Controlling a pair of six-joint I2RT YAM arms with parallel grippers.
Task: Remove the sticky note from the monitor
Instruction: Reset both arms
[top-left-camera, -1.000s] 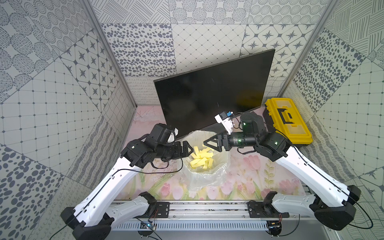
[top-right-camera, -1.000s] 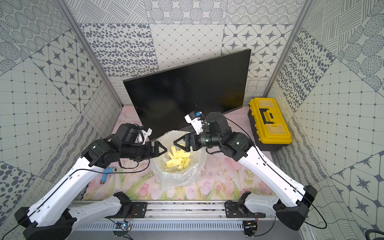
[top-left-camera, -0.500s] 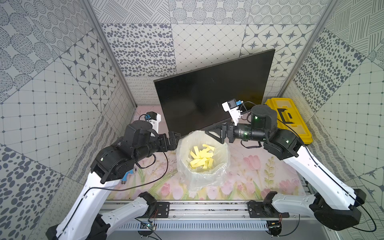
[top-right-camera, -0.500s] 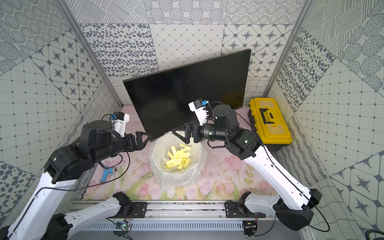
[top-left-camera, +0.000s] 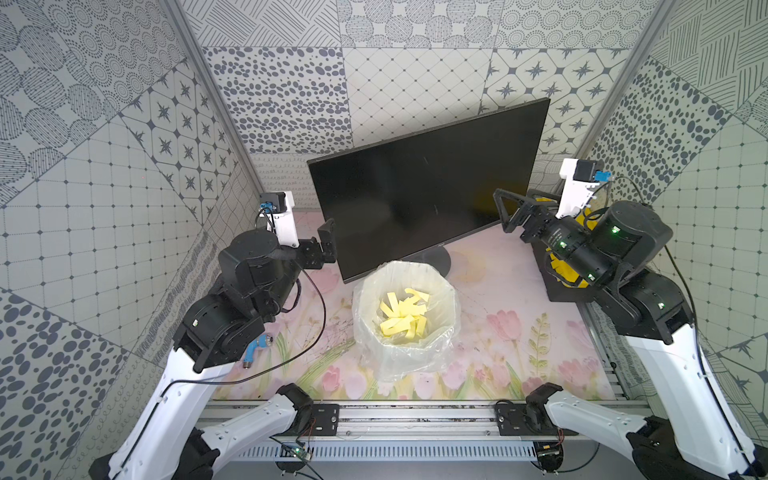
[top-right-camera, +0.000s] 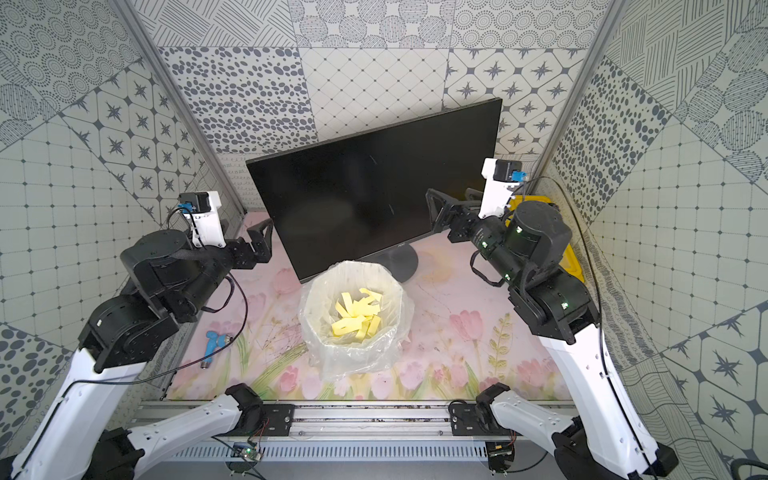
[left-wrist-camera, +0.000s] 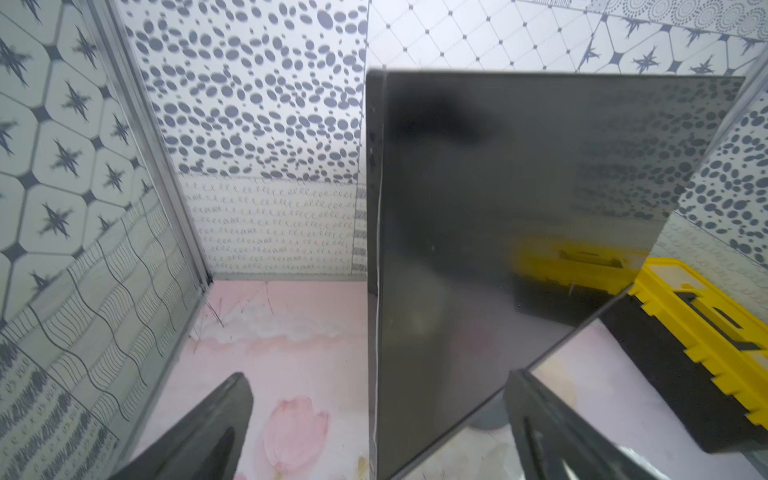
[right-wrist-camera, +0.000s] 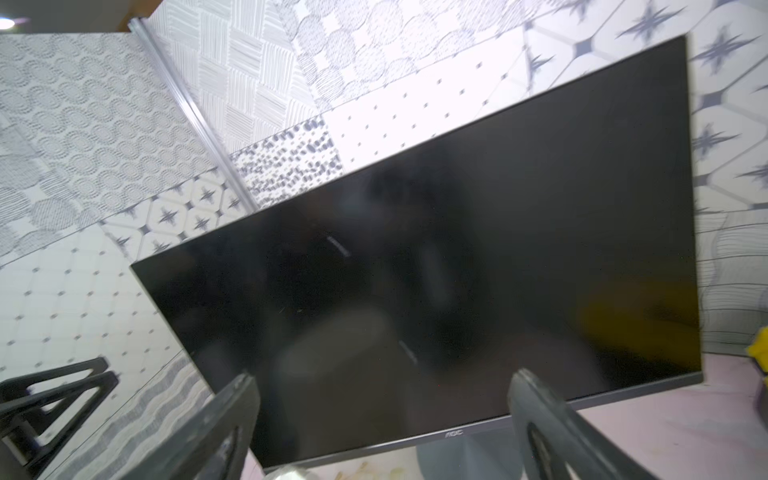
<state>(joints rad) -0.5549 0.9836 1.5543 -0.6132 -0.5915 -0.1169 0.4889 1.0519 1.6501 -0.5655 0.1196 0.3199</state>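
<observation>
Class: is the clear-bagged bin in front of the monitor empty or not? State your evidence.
Not empty. In both top views, yellow sticky notes lie piled inside the bin.

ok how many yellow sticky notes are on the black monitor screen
0. The flat black monitor is bare; yellow paper notes lie in the clear-bagged bin. Its back is hidden.

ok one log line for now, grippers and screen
left gripper: open, empty; right gripper: open, empty; large black flat monitor: no note visible on screen; yellow paper notes: in clear-bagged bin
</observation>
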